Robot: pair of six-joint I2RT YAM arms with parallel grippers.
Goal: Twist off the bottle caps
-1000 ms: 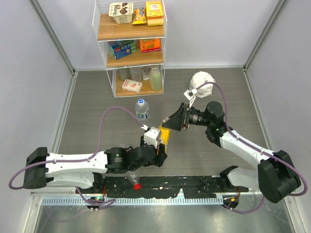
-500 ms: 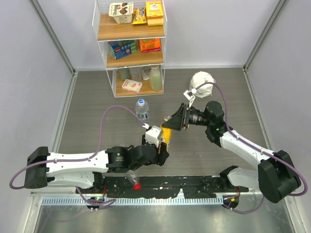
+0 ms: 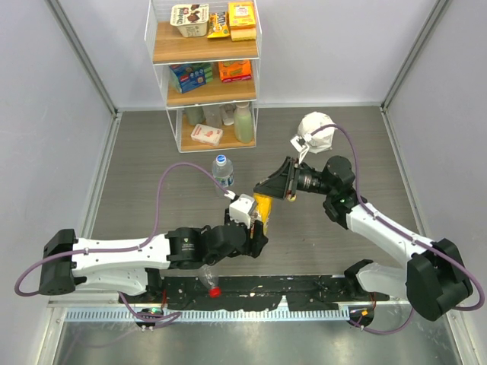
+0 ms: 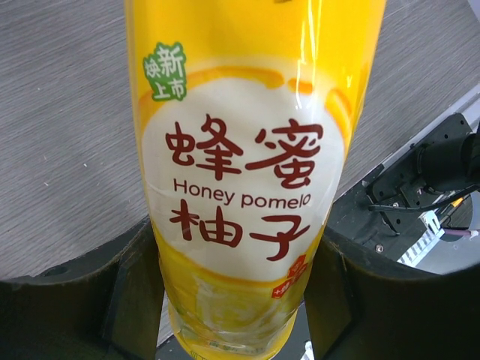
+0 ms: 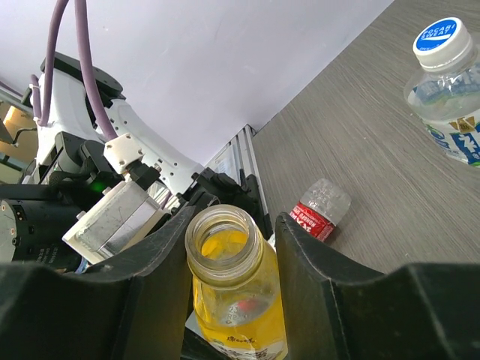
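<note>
My left gripper (image 3: 257, 228) is shut on the yellow bottle (image 3: 262, 211), whose "Honey pomelo" label fills the left wrist view (image 4: 240, 187). The bottle's mouth (image 5: 223, 238) is open, with no cap on it; the yellow cap is out of view. My right gripper (image 3: 272, 187) has closed, its fingers either side of that mouth (image 5: 234, 221). The blue-label bottle (image 3: 221, 173) stands upright with its blue-and-white cap (image 3: 221, 160) on, and also shows in the right wrist view (image 5: 450, 97). The red-label bottle (image 3: 206, 277) lies near the rail, red cap (image 3: 215, 291) at its near end.
A white wire shelf rack (image 3: 205, 76) with boxes and a pale green bottle (image 3: 243, 122) stands at the back. A white crumpled object (image 3: 314, 124) lies at the back right. A black rail (image 3: 289, 289) runs along the near edge.
My right gripper has closed on the yellow bottle's top. My left gripper has shifted slightly right with the bottle.
</note>
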